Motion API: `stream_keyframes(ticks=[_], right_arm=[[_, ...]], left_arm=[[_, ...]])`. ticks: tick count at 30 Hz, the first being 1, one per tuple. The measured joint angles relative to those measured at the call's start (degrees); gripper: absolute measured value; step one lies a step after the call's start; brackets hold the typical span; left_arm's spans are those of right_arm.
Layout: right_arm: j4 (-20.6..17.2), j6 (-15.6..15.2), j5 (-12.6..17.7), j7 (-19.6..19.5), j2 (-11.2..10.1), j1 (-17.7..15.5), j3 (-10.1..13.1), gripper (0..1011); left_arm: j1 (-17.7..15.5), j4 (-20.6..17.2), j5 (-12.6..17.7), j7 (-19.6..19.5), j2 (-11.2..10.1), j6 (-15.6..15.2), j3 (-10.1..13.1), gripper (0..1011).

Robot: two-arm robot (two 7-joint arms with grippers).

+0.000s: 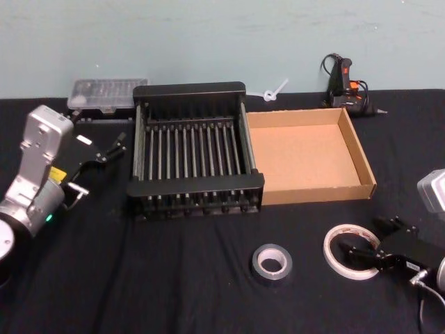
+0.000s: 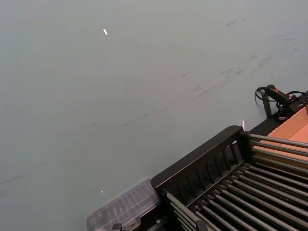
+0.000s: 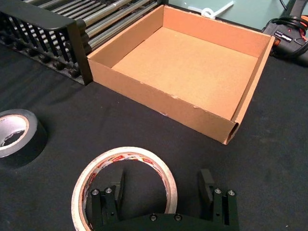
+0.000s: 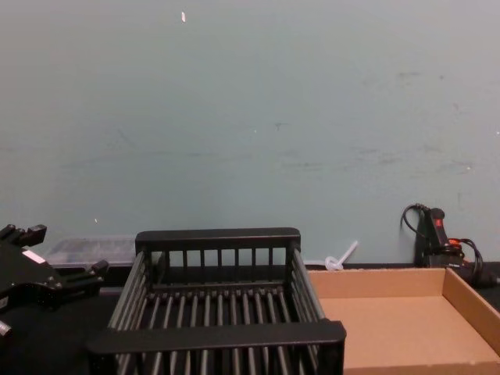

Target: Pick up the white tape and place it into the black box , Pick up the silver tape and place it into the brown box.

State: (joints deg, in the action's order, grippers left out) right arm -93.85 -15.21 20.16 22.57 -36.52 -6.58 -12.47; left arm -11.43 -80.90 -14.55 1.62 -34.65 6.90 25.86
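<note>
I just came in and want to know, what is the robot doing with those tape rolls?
The right gripper sits low over the white tape on the table, fingers open, one inside the ring, one outside. The silver tape lies beside it. The black box and brown box are both empty. The left gripper waits beside the black box.

Left silver-and-black arm sits parked on the far left, its black gripper (image 1: 115, 149) angled toward the middle. Right black two-finger gripper (image 3: 162, 192) hangs low at near right, fingers spread wide apart.
</note>
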Motion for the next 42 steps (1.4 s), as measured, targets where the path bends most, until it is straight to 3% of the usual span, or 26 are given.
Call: stream_keyframes(ticks=[34, 42], right_arm=[[0.6, -0.1, 0.3, -0.1, 0.3, 0.3, 0.0, 1002], [0.5, -0.1, 0.3, -0.1, 0.3, 0.3, 0.0, 824]], left_arm=[[0.0, 0.0, 0.0, 0.0, 0.0, 0.0, 0.0, 1001], [0.0, 0.0, 0.0, 0.0, 0.0, 0.0, 0.0, 1001]])
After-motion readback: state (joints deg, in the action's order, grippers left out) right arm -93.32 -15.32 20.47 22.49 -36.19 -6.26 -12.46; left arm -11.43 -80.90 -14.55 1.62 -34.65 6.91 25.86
